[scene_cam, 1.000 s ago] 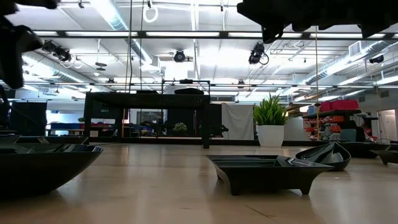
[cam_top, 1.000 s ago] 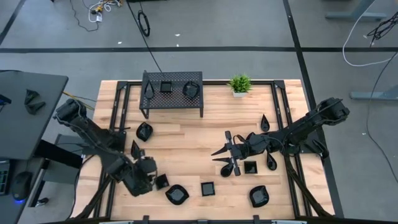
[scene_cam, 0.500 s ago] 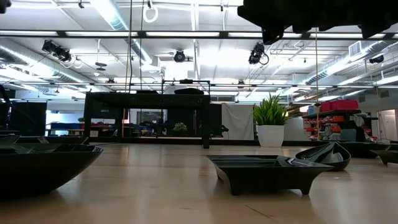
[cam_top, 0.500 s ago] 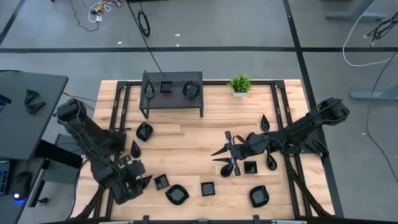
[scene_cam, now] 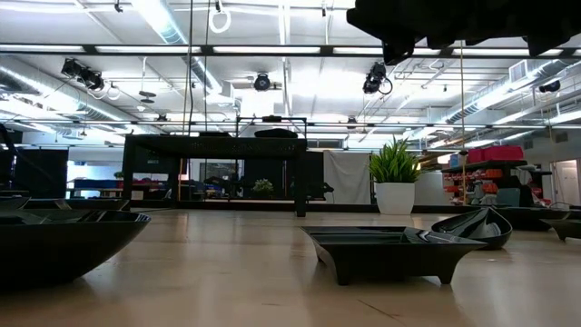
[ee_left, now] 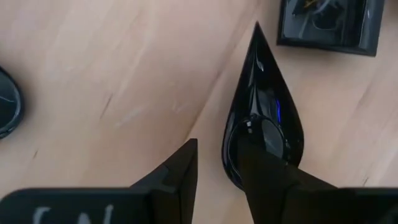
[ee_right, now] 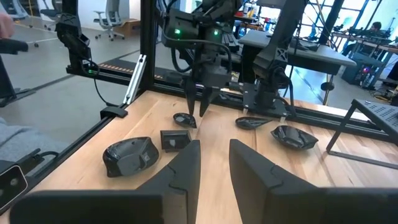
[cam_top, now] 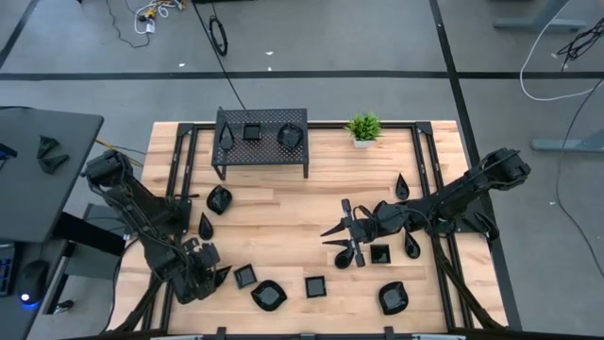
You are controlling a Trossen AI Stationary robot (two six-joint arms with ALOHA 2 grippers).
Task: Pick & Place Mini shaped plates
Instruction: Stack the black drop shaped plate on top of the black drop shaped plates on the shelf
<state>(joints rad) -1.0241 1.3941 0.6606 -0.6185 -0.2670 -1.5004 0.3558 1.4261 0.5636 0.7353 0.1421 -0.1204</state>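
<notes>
Several glossy black mini plates lie on the wooden table (cam_top: 283, 212), and three more on the black rack (cam_top: 261, 142). My left gripper (ee_left: 221, 177) is at the near left, pointing down over a teardrop plate (ee_left: 261, 118) that lies flat, tip toward a square plate (cam_top: 244, 276). It is open: one finger (ee_left: 267, 177) stands over the round end's bowl, the other (ee_left: 180, 174) outside the rim, with a gap. Whether the inner finger touches, I cannot tell. My right gripper (ee_right: 214, 165) hovers level over the table's middle, mostly shut with nothing between its fingers.
A potted plant (cam_top: 363, 127) stands at the far edge beside the rack. Blob plates (cam_top: 268, 296) (cam_top: 394, 298) and a square plate (cam_top: 315, 285) lie along the near edge. Black frame rails run down both table sides. Bare wood lies in the middle.
My left gripper has swung toward the table's near left corner, away from the square plate, and come down over the teardrop plate, rolling its wrist as it went. The left arm's dark shape has left the low view. The plates have stayed where they were.
</notes>
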